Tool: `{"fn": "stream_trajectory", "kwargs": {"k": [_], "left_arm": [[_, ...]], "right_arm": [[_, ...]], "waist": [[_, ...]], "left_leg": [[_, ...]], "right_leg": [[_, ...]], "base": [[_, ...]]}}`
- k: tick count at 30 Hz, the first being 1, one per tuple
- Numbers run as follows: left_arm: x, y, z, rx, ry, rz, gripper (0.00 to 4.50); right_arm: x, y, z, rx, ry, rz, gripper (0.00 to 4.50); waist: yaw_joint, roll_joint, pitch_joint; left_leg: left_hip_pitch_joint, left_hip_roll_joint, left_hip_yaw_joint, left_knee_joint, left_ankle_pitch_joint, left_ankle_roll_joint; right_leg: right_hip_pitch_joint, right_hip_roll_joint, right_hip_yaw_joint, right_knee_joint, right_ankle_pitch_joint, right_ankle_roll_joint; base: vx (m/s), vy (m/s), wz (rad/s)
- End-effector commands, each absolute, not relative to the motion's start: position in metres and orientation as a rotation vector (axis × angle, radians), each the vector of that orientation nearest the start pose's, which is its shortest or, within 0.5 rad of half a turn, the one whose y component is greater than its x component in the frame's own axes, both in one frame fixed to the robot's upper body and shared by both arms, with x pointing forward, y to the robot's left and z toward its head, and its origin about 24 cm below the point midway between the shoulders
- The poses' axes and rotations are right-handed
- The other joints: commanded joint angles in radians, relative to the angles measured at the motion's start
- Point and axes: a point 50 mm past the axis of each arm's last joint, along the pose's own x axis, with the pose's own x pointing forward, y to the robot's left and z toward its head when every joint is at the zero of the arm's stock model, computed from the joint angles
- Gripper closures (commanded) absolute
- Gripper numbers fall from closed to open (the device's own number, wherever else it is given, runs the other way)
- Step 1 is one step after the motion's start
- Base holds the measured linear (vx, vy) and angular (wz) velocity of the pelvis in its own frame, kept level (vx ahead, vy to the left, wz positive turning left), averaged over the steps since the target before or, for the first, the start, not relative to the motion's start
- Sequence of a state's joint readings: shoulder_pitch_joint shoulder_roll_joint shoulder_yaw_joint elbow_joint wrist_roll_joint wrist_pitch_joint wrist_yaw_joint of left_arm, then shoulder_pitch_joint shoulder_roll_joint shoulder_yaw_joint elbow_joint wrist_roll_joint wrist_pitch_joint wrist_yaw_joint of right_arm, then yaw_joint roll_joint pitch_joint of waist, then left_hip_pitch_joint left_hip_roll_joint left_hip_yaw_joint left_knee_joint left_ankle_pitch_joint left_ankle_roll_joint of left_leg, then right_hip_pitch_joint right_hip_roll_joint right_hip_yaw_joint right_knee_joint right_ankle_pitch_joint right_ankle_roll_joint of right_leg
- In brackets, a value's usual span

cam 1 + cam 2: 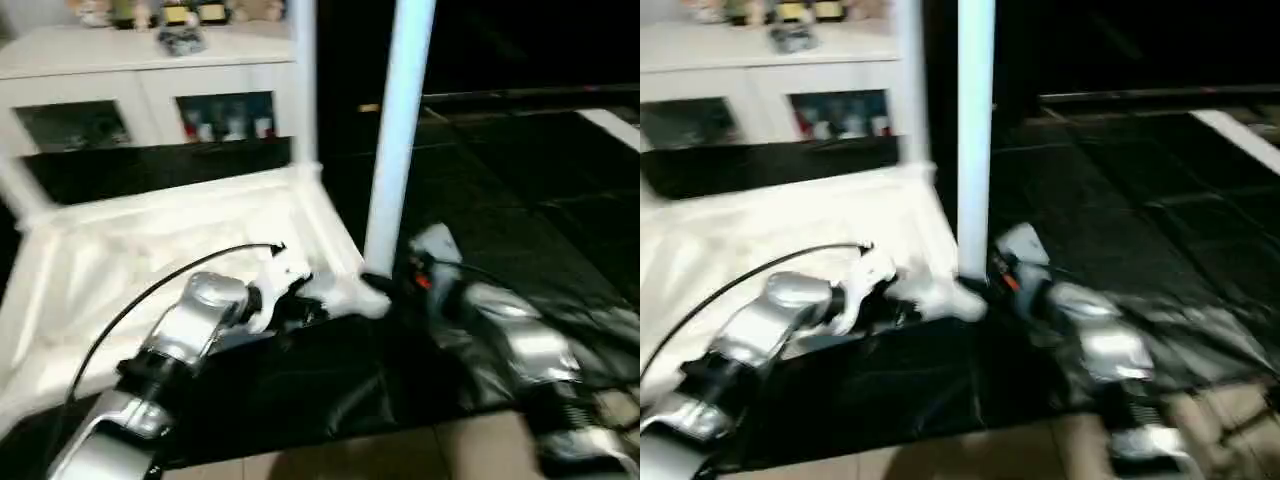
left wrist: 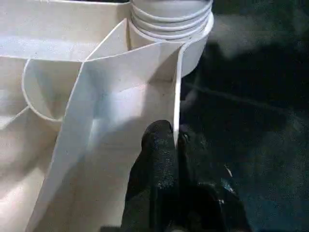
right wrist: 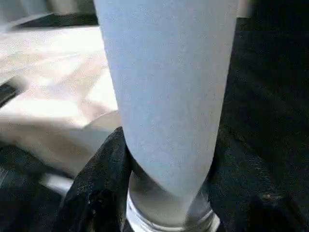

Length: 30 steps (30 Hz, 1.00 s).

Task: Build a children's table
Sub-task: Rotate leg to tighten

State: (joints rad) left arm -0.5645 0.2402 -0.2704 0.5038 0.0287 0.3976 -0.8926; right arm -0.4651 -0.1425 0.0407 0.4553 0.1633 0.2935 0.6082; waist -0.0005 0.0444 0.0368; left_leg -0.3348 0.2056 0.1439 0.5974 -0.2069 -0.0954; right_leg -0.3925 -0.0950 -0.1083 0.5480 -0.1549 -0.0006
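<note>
A leg (image 1: 398, 130) is held upright in the corner socket (image 2: 169, 29) by the right claw (image 3: 164, 193); the top's (image 1: 150, 250) rim is pinched by the left claw (image 2: 171, 159). Other legs' fitting cannot be told.

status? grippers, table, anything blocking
Left gripper pinched on tabletop edge rib. Right gripper clamped round upright leg just above its corner socket. Tabletop upside down on the black-covered table. No obstruction seen.
</note>
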Motion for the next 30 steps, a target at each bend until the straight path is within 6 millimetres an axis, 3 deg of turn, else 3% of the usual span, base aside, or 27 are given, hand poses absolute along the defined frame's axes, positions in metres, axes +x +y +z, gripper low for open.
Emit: {"fn": "stream_trajectory", "kwargs": {"k": [1, 3, 5, 6, 7, 8, 10, 12, 14, 15, 18, 20, 21, 22, 23, 25, 26, 28, 30], "left_arm": [[0.328, 0.069, 0.055, 0.243, 0.443, -1.023, 4.5], [0.329, 0.068, 0.055, 0.249, 0.438, -1.01, 4.5], [0.33, 0.066, 0.056, 0.254, 0.439, -0.998, 4.5], [0.331, 0.066, 0.055, 0.254, 0.44, -0.996, 4.5], [0.331, 0.068, 0.055, 0.252, 0.443, -0.994, 4.5], [0.331, 0.068, 0.055, 0.252, 0.444, -0.993, 4.5], [0.331, 0.07, 0.055, 0.256, 0.442, -0.999, 4.5], [0.332, 0.074, 0.055, 0.266, 0.434, -1.013, 4.5], [0.331, 0.075, 0.055, 0.272, 0.429, -1.024, 4.5], [0.331, 0.078, 0.055, 0.277, 0.432, -1.032, 4.5], [0.327, 0.091, 0.055, 0.311, 0.428, -1.102, 4.5], [0.326, 0.093, 0.055, 0.32, 0.431, -1.125, 4.5], [0.325, 0.096, 0.055, 0.33, 0.429, -1.147, 4.5], [0.323, 0.101, 0.055, 0.346, 0.426, -1.186, 4.5], [0.321, 0.107, 0.057, 0.365, 0.423, -1.229, 4.5], [0.32, 0.112, 0.057, 0.398, 0.421, -1.257, 4.5], [0.319, 0.115, 0.057, 0.418, 0.426, -1.27, 4.5], [0.317, 0.12, 0.055, 0.456, 0.435, -1.294, 4.5], [0.316, 0.124, 0.056, 0.446, 0.44, -1.311, 4.5]], "right_arm": [[0.315, -0.064, 0.027, 0.181, 0.42, 0.751, 2.52], [0.316, -0.062, 0.028, 0.183, 0.419, 0.731, 2.52], [0.318, -0.059, 0.03, 0.19, 0.417, 0.686, 2.52], [0.319, -0.059, 0.03, 0.197, 0.419, 0.669, 2.52], [0.32, -0.062, 0.03, 0.206, 0.414, 0.641, 2.52], [0.32, -0.063, 0.03, 0.206, 0.408, 0.64, 2.52], [0.319, -0.067, 0.031, 0.204, 0.395, 0.647, 2.52], [0.315, -0.073, 0.031, 0.174, 0.378, 0.668, 1.82], [0.314, -0.076, 0.03, 0.158, 0.373, 0.679, 1.82], [0.312, -0.08, 0.031, 0.151, 0.365, 0.693, 1.6], [0.303, -0.102, 0.034, 0.093, 0.342, 0.786, 1.35], [0.302, -0.109, 0.034, 0.057, 0.336, 0.803, 1.22], [0.302, -0.116, 0.035, 0.048, 0.34, 0.809, 1.09], [0.301, -0.127, 0.037, 0.033, 0.345, 0.819, 0.98], [0.3, -0.14, 0.04, 0.011, 0.344, 0.837, 0.92], [0.297, -0.148, 0.044, -0.005, 0.333, 0.888, 0.79], [0.295, -0.152, 0.046, -0.016, 0.324, 0.915, 0.58], [0.291, -0.158, 0.05, -0.008, 0.33, 0.965, 0.54], [0.288, -0.167, 0.055, -0.016, 0.328, 1.013, 0.45]], "waist": [[-0.022, 0.015, -0.034], [-0.033, 0.021, -0.03], [-0.039, 0.015, -0.028], [-0.041, 0.022, -0.026], [-0.049, 0.025, -0.025], [-0.051, 0.028, -0.025], [-0.058, 0.029, -0.026], [-0.057, 0.033, -0.025], [-0.053, 0.028, -0.029], [-0.048, 0.024, -0.03], [-0.037, 0.024, -0.035], [-0.021, 0.014, -0.045], [-0.018, 0.014, -0.048], [-0.004, 0.006, -0.053], [0.005, 0.008, -0.055], [0.021, 0.001, -0.061], [0.034, 0.0, -0.066], [0.05, -0.002, -0.069], [0.061, 0.001, -0.068]], "left_leg": [[0.007, 0.006, -0.015, -0.094, -0.535, 0.019], [0.006, 0.013, -0.024, -0.103, -0.592, 0.019], [0.018, 0.001, -0.019, -0.095, -0.601, 0.025], [0.021, -0.003, -0.018, -0.091, -0.598, 0.026], [0.017, -0.003, -0.02, -0.091, -0.602, 0.023], [0.015, 0.0, -0.023, -0.094, -0.611, 0.02], [0.014, 0.005, -0.028, -0.099, -0.624, 0.018], [0.009, 0.001, -0.026, -0.099, -0.596, 0.018], [0.004, -0.001, -0.022, -0.099, -0.556, 0.024], [-0.008, 0.0, -0.022, -0.102, -0.512, 0.036], [-0.013, 0.003, -0.019, -0.103, -0.46, 0.05], [-0.026, 0.005, -0.011, -0.098, -0.357, 0.065], [-0.03, 0.005, -0.009, -0.096, -0.322, 0.069], [-0.034, 0.004, -0.005, -0.091, -0.262, 0.086], [-0.022, 0.008, 0.004, -0.085, -0.224, 0.098], [-0.036, 0.005, 0.01, -0.074, -0.143, 0.115], [-0.039, 0.005, 0.014, -0.068, -0.08, 0.131], [-0.04, 0.004, 0.015, -0.061, -0.013, 0.152], [-0.037, 0.007, 0.017, -0.058, 0.005, 0.168]], "right_leg": [[0.04, -0.036, -0.023, -0.11, -0.614, -0.042], [0.051, -0.036, -0.033, -0.108, -0.578, -0.042], [0.04, -0.041, -0.036, -0.119, -0.601, -0.043], [0.038, -0.042, -0.042, -0.123, -0.619, -0.039], [0.043, -0.047, -0.053, -0.126, -0.629, -0.028], [0.047, -0.048, -0.055, -0.124, -0.625, -0.025], [0.051, -0.053, -0.047, -0.116, -0.581, -0.04], [0.049, -0.058, -0.04, -0.114, -0.582, -0.054], [0.05, -0.06, -0.031, -0.111, -0.571, -0.065], [0.055, -0.059, -0.021, -0.103, -0.549, -0.08], [0.057, -0.06, -0.006, -0.092, -0.5, -0.107], [0.059, -0.062, 0.01, -0.074, -0.394, -0.156], [0.064, -0.062, 0.011, -0.066, -0.364, -0.166], [0.065, -0.061, 0.016, -0.057, -0.329, -0.177], [0.052, -0.061, 0.022, -0.055, -0.295, -0.202], [0.059, -0.059, 0.028, -0.037, -0.23, -0.223], [0.061, -0.056, 0.031, -0.024, -0.152, -0.234], [0.059, -0.053, 0.033, -0.008, -0.067, -0.25], [0.055, -0.051, 0.033, -0.005, -0.047, -0.262]], "base": [[0.0, 0.0, 0.0], [0.0, 0.0, 0.0], [0.0, 0.0, 0.0], [0.0, 0.0, 0.0], [0.0, 0.0, 0.0], [0.0, 0.0, 0.0], [0.0, 0.0, 0.0], [0.0, 0.0, 0.0], [0.0, 0.0, 0.0], [0.0, 0.0, 0.0], [0.0, 0.0, 0.0], [0.0, 0.0, 0.0], [0.0, 0.0, 0.0], [0.0, 0.0, 0.0], [0.0, 0.0, 0.0], [0.045, -0.064, 0.06], [0.048, -0.062, 0.01], [0.0, 0.0, 0.0], [0.0, 0.0, 0.0]]}}
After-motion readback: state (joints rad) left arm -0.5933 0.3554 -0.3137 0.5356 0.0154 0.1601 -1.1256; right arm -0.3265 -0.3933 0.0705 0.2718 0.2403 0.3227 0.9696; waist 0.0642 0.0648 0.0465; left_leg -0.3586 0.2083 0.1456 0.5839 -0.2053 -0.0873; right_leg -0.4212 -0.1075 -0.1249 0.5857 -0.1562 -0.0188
